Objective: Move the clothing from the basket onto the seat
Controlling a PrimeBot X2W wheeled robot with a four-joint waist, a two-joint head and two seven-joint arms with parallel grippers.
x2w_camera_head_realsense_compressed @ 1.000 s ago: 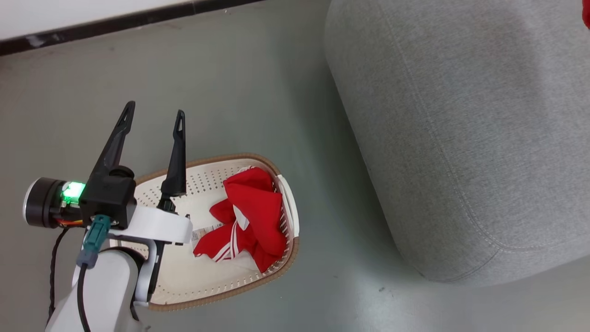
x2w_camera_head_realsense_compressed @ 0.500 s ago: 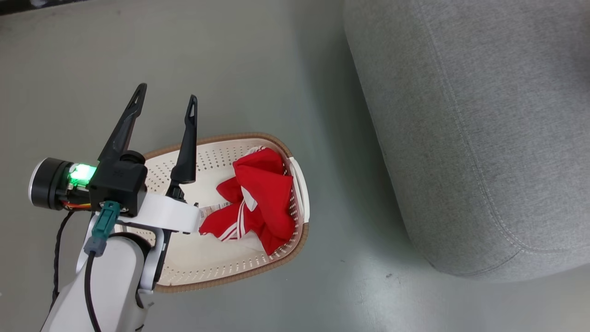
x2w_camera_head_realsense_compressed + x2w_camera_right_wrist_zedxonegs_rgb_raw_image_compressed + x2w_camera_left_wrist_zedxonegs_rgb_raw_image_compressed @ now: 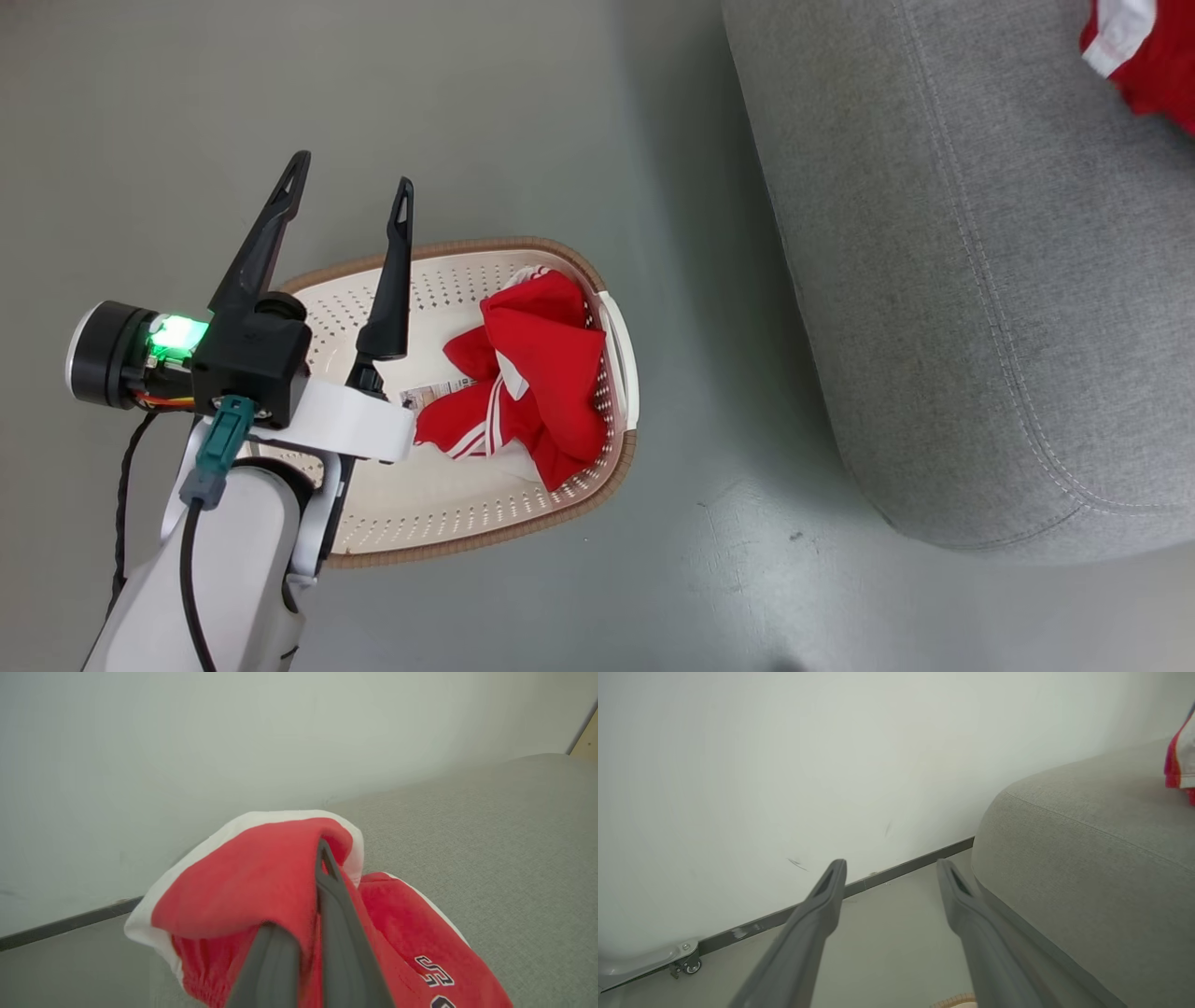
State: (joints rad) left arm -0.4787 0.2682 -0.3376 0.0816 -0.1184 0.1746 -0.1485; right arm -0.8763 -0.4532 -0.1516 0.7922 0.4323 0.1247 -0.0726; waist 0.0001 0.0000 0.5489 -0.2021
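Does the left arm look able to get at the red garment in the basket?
Probably yes: the left gripper is open above the basket, beside the garment, with nothing covering it.

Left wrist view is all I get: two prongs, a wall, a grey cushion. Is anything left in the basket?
Observer: Yes, one red garment lies in the basket.
Operator: And the red scrap at my right edge?
Observer: A second garment at the seat; the right jaws are shut on it.
Operator: Anything printed on it?
Observer: Dark lettering outlined in white.
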